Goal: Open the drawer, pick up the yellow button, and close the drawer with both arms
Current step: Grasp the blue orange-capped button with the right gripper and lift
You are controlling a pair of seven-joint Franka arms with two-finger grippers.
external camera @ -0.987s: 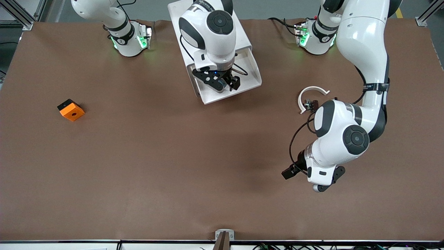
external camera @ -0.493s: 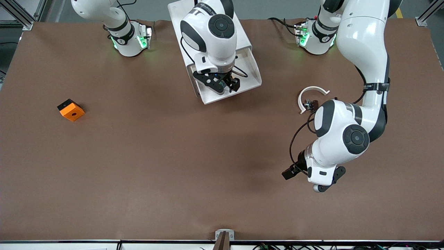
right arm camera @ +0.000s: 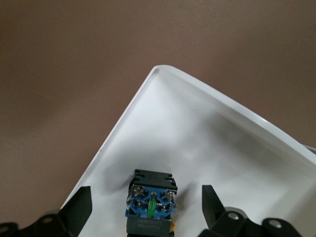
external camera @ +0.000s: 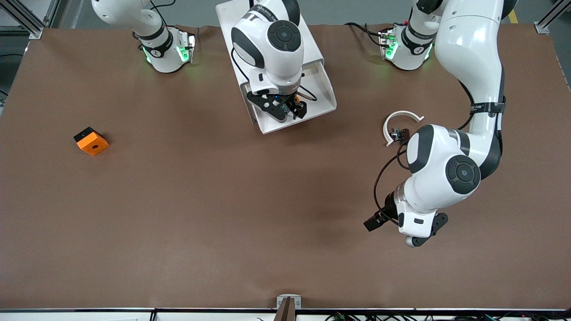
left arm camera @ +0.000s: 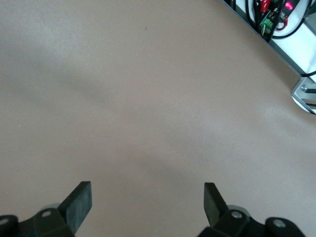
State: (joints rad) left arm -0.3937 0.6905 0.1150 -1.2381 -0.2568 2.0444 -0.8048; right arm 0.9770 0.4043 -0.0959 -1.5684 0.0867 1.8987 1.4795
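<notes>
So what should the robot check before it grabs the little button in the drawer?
1. Drawer pulled out of the cabinet: ok.
2. Button lying in the drawer, in sight of the right wrist camera: ok.
3. Right pincer over the drawer, fingers apart: ok.
4. Button between the two fingers: ok, it sits in the gap and they do not touch it.
5. Pincer low enough to close on the button: cannot tell.
6. Left pincer out of the way: ok, the left arm waits, open, over bare table nearer the front camera.
</notes>
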